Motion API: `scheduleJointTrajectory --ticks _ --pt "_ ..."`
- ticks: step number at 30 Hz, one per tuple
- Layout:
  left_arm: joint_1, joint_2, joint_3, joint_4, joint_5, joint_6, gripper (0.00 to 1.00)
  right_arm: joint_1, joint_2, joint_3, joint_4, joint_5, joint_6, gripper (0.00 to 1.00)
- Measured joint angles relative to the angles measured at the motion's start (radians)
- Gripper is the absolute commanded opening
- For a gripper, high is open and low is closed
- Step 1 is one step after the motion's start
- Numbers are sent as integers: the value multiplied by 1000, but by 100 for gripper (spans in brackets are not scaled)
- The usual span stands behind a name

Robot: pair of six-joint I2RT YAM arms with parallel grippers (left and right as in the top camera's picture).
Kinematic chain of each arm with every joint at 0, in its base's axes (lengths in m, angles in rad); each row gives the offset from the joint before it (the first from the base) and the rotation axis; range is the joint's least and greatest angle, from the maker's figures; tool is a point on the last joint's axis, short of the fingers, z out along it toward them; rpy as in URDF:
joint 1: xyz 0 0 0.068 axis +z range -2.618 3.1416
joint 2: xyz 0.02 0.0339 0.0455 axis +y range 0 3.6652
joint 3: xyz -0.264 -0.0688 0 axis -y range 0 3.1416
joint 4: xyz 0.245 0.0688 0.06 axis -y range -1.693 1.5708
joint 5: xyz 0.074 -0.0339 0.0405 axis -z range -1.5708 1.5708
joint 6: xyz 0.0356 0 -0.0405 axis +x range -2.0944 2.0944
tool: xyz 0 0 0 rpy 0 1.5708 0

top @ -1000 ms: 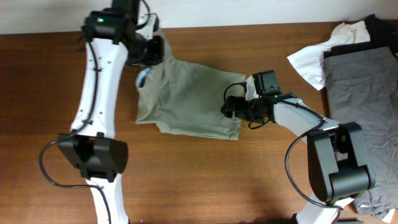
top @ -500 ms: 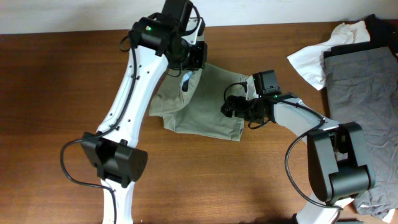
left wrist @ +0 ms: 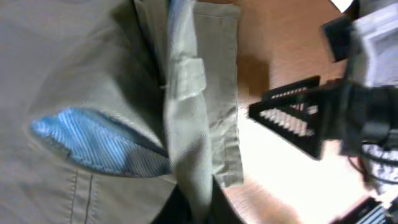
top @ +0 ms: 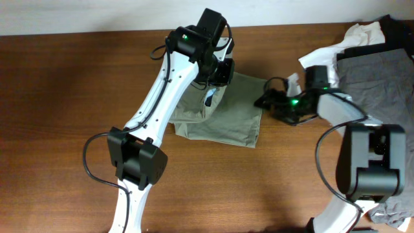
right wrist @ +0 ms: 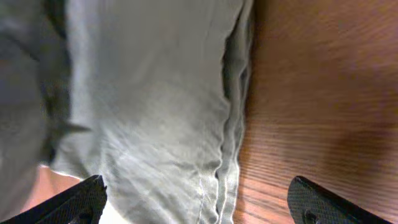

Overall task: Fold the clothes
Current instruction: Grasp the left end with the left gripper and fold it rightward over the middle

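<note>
The khaki-olive shorts (top: 229, 116) lie partly folded on the table centre. My left gripper (top: 218, 72) is shut on the shorts' waistband edge (left wrist: 189, 155) and holds it over the cloth; the pale-blue lining (left wrist: 93, 140) shows beside it. My right gripper (top: 266, 101) is open and empty, just right of the shorts' right edge (right wrist: 230, 124), off the cloth. Its fingers also show in the left wrist view (left wrist: 292, 115).
A pile of other clothes lies at the right: a grey garment (top: 378, 84), a white one (top: 326, 61) and a black one (top: 394, 26). The bare wooden table (top: 58, 97) spreads to the left and front.
My left gripper carried the waistband edge rightward across the shorts, folding them over. My right gripper stayed open and drew back to the right.
</note>
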Motion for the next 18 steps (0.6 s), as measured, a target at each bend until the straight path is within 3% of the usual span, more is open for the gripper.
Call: scheduleJointTrajectory --ticks 10,15,16,18 --pt "-108 16 0 1 31 -2 13 -47 17 4 3 -49 -32 90" --pt "-77 28 0 -13 -31 -2 18 -64 16 21 -45 -85 -33 86" --pt "-51 28 0 -38 -48 -1 36 -56 6 34 -80 -90 -33 86" --pt "44 29 0 -72 -80 4 54 -37 -17 40 -107 -88 -31 87"
